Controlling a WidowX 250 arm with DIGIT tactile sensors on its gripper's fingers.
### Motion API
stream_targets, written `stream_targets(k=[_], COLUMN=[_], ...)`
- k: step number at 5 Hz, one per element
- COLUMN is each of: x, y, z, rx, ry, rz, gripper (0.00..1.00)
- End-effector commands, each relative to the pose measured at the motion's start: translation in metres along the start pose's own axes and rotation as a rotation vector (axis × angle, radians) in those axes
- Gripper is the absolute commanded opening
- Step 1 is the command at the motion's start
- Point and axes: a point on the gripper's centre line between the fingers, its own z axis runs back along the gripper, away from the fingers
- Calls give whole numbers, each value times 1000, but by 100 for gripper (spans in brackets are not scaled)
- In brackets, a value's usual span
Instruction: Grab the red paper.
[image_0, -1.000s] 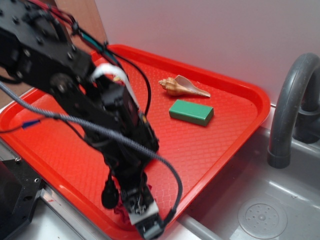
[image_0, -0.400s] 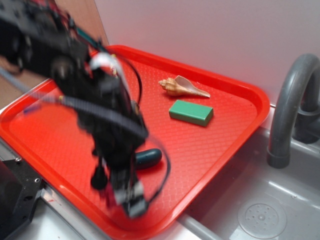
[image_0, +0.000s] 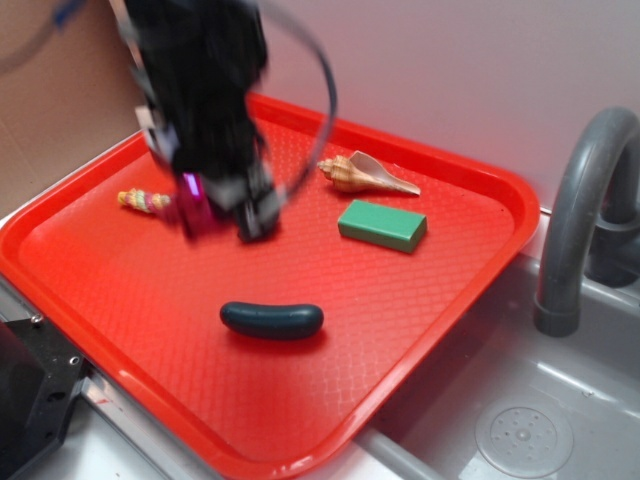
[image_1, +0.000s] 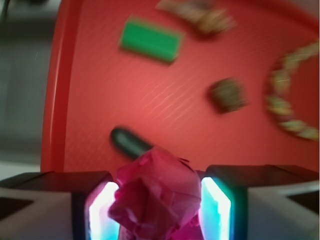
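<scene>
Up above the orange-red tray (image_0: 440, 290), the claw (image_1: 159, 209) is closed on the red paper (image_1: 157, 192), with one finger pressed to each side of the wad. In the wrist view the paper sits squarely between the two lit fingers (image_1: 102, 212), filling the gap from pad to pad. It is a crumpled crimson lump with many folds, and no clear long axis can be told; its rounded, folded top pokes out past the fingertips toward the tray below. In the exterior view the claw (image_0: 222, 205) is motion-blurred and only a magenta-pink patch of the paper (image_0: 192, 205) shows at its tip, off the tray surface.

Below the claw and just beyond the paper in the wrist view lies a dark green pickle-shaped object (image_1: 129, 142), flat on the tray. Farther out from the claw, to its left, is a green block (image_1: 151, 40); farther out to its right, a brown lump (image_1: 227, 95), a seashell (image_1: 202, 15) near the far rim, and a multicoloured beaded loop (image_1: 285, 95) at the right edge. In the exterior view the grey sink (image_0: 520, 420) and faucet (image_0: 580, 200) stand beside the tray, well apart from the claw.

No writing, brand or label can be read on anything.
</scene>
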Motion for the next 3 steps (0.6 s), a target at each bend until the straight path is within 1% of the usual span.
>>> stream_targets(k=[1,2,3], x=[12,16,14], y=[67,78,73], z=[96,116,107], rx=[-38,-33,-27], ry=[-174,-176,-150], rz=[206,188,105], gripper=[0,0,0])
